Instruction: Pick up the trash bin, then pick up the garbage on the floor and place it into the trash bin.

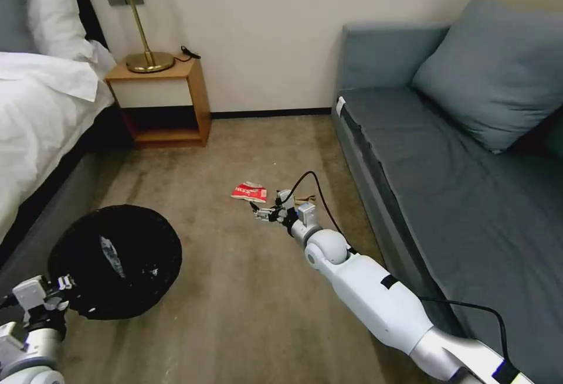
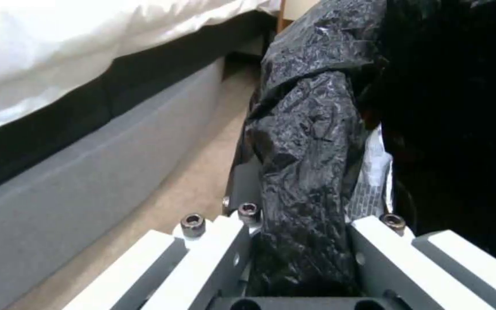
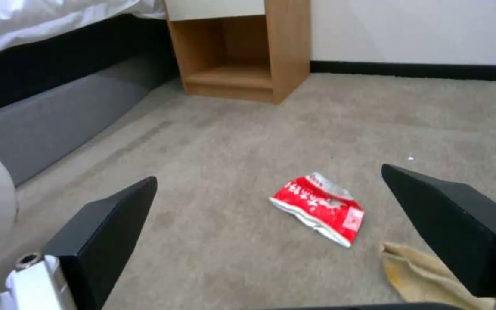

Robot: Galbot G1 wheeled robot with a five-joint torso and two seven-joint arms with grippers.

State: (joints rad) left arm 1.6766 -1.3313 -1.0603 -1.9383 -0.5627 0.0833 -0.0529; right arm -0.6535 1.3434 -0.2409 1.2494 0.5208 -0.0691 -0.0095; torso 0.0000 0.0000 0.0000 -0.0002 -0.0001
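Observation:
The trash bin point(image 1: 117, 261), lined with a glossy black bag, hangs tilted at the lower left. My left gripper point(image 1: 61, 284) is shut on its rim, and the left wrist view shows the black liner point(image 2: 305, 163) pinched in the left gripper point(image 2: 305, 224). A clear, shiny piece point(image 1: 112, 255) lies inside the bin. On the carpet lies garbage: a red-white packet point(image 1: 249, 192) point(image 3: 317, 209) and a tan paper bag point(image 3: 420, 271). My right gripper point(image 1: 258, 211) point(image 3: 268, 172) hovers open just short of the packet, with the tan bag beside one finger point(image 3: 449, 215).
A bed point(image 1: 41, 108) with a grey base runs along the left. A wooden nightstand point(image 1: 161, 102) with a brass lamp stands at the far wall. A grey sofa point(image 1: 446, 173) lines the right side. Bare carpet point(image 1: 246, 302) lies between them.

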